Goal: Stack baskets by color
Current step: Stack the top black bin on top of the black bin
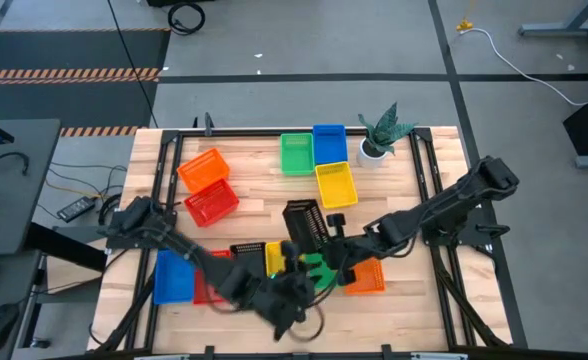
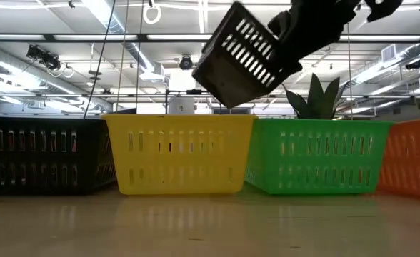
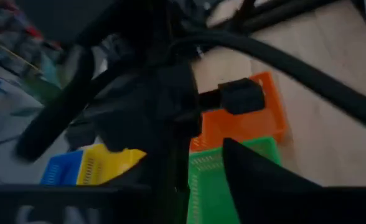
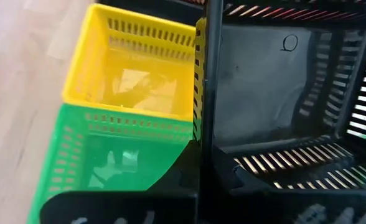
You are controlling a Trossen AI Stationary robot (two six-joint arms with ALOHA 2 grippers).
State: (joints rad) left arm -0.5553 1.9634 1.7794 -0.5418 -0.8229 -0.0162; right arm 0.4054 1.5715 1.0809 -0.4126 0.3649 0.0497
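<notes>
Right end effector (image 1: 326, 238): clamped on wall of black basket (image 1: 304, 222), lifted and tilted above front-centre of surface (image 1: 259, 170).
Left end effector (image 1: 296, 290): near front edge, beside yellow basket (image 1: 273, 258) and green basket (image 1: 319, 268); jaw state: partly open.
Other baskets: orange (image 1: 203, 167) and red (image 1: 211, 203) at left; blue (image 1: 174, 277) front left; green, blue, yellow at back by potted plant (image 1: 382, 135); orange (image 1: 367, 277) front right.

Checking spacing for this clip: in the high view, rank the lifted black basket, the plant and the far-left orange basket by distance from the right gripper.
From the right gripper:
1. Black basket, in its jaws, table middle.
2. Plant, back edge, right of the blue basket.
3. Orange basket, back left.
</notes>
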